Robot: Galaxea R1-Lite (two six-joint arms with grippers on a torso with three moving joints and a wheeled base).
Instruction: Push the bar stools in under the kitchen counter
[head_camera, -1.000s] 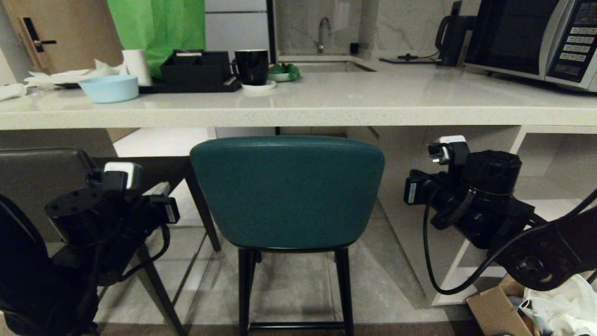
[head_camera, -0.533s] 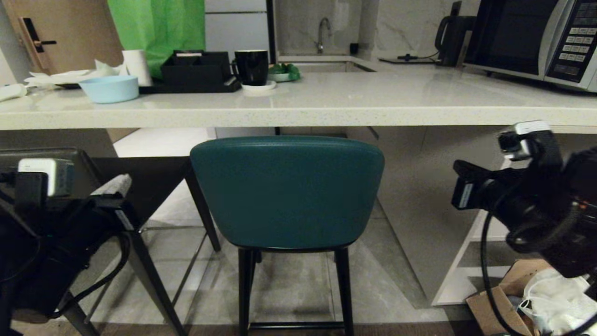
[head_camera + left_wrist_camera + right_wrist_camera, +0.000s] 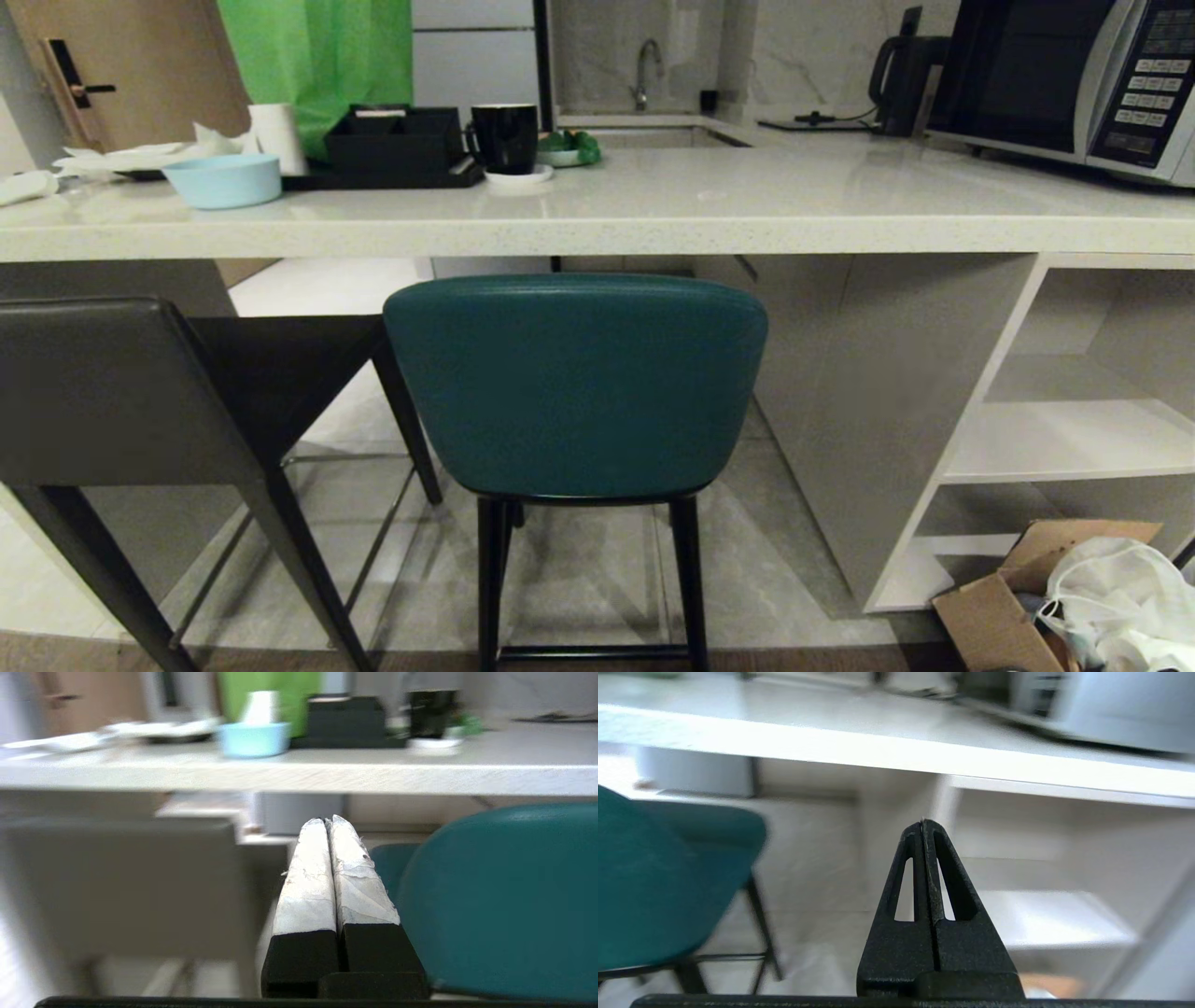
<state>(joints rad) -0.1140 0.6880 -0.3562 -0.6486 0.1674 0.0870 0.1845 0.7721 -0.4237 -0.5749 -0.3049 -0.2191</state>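
1. Bar stools at the front edge of the kitchen counter's tabletop (image 3: 597, 224), backs facing the head view.
2. Teal stool (image 3: 576, 383): smooth padded back, curved with rounded corners, on thin straight black legs with a low crossbar; below the middle of the front edge, top of its back just beneath the slab.
3. Dark grey stool (image 3: 112, 387): boxy square back, matte, on tapered splayed legs; just beside the teal one, toward the left end of the front edge.
4. Tabletop: thick off-white speckled stone slab, glossy, on pale panel sides with open shelf cubbies (image 3: 1074, 439) under its right end.
5. On the slab left of the middle: pale blue bowl (image 3: 221, 179), black tray (image 3: 392, 149), glossy black mug (image 3: 504, 136); microwave (image 3: 1064, 84) at the right far corner, keypad writing too small to read.
6. Cardboard box (image 3: 1004, 607) with white plastic bag on the floor by the cubbies.
7. Left tool (image 3: 329, 823): white-taped fingers pressed together, pointing level toward the counter between the two stool backs, touching nothing.
8. Right tool (image 3: 923, 825): black triangular cut-out fingers pressed together, level, aimed at the panel beside the cubbies, right of the teal stool, holding nothing.
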